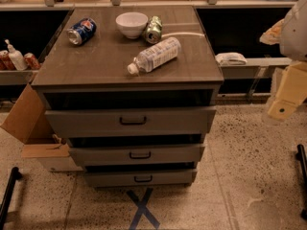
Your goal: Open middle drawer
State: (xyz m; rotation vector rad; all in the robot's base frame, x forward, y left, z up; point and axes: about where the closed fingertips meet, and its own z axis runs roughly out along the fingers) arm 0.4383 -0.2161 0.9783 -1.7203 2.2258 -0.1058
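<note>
**Gripper off to the right, away from the middle drawer**

The gripper hangs at the right edge of the frame, a pale cream part below a white rounded arm section. It is well apart from the cabinet and touches nothing. Whether it is open or closed cannot be told from this view.

Left of it, in the centre of the frame, stands the grey-brown cabinet with three drawers. The middle drawer is the second front down, in the lower centre, with a small black bar handle at its middle. Above it is the top drawer, taller and with a wider handle; below it is the bottom drawer. A dark gap shows above each front.

On the cabinet top lie a blue soda can on its side at upper left, a white bowl, a green can just beside the bowl, and a clear water bottle on its side nearer the front.

A cardboard box leans by the cabinet at the left. A blue tape X marks the speckled floor below the drawers.
</note>
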